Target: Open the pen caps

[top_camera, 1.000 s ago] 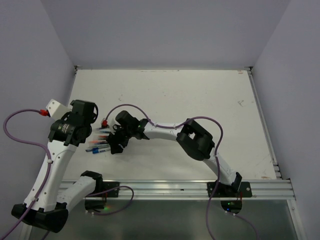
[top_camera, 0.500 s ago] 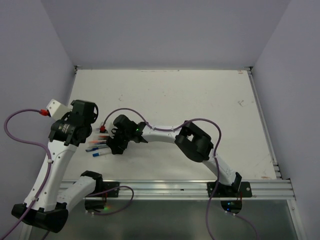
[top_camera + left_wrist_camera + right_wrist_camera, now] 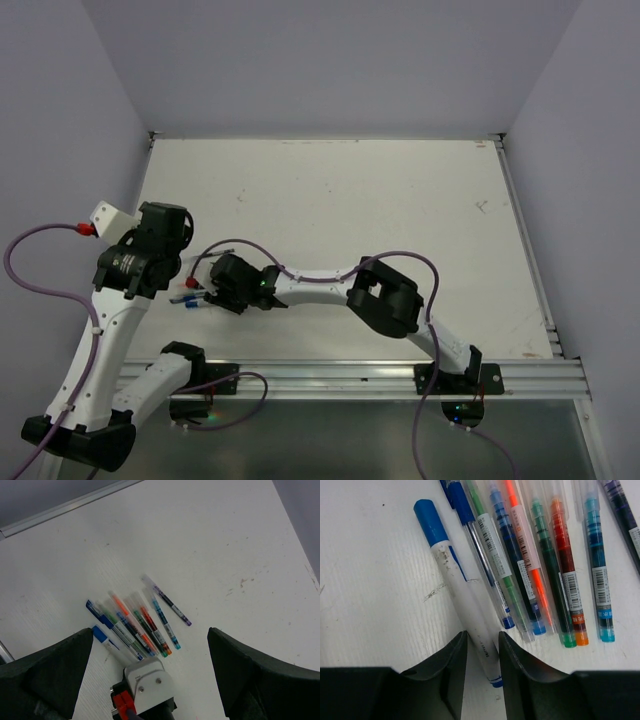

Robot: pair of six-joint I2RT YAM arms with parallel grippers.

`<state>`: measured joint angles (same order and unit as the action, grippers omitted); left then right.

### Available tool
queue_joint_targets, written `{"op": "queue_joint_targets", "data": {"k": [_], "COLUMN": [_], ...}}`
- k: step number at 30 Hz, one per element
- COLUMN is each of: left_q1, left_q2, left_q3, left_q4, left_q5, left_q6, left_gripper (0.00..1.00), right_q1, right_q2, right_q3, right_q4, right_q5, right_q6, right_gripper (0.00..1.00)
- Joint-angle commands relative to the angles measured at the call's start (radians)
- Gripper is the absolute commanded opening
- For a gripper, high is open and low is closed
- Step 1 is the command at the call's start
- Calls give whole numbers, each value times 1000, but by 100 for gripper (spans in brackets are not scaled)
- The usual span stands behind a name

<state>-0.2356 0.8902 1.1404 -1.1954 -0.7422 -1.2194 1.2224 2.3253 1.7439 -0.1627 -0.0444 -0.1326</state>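
1. White pen [image 3: 465,605] lies flat on the counter [image 3: 370,605]. Its blue cap [image 3: 431,522] is on, at the end away from the right fingers [image 3: 447,675].
2. The right fingers stand one on each side of the white pen's bare end. They are close together with the barrel between them. Cannot tell whether they press on it.
3. Row of coloured pens [image 3: 545,580] lies side by side just beside the white pen, on the counter. The nearest one carries a dark blue cap [image 3: 461,502]. The others carry clear caps [image 3: 560,502]. All are fitted, at the same end as the white pen's cap.
4. Left fingers [image 3: 55,675] stand wide apart, holding nothing, raised above the white pen and looking down on it.
5. Top view: the right arm [image 3: 310,280] lies low across the counter, reaching to the white pen.
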Motion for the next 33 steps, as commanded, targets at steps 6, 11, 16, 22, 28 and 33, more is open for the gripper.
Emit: {"op": "queue_joint_targets", "data": {"k": [6,11,16,22,28,33], "left_q1": [7,7,7,7,7,7], "left_q2": [-7,-16,-20,-20,-36,-69], "left_q3": [2,1,2,1,-24,-96], "left_q4": [10,11,14,39,160,382], "left_q5": [-13,-13,1,13,72,273], "left_q6": [-37,-34,-32,3,110,305], "left_gripper": [100,100,100,100,100,99], "right_q1": [78,107,124,138,137,121], "right_q2": [26,-6,-58,-161,-385,-536], "right_q3": [-89,-139,-208,-303,-539,-673], "right_q4": [-175,-159,-115,-84,17,52], "right_q5": [216,227,233,247,294,337], "right_q6": [-96,-128,-179,-153,19,218], "right_gripper": [24,12,0,0,0,0]}}
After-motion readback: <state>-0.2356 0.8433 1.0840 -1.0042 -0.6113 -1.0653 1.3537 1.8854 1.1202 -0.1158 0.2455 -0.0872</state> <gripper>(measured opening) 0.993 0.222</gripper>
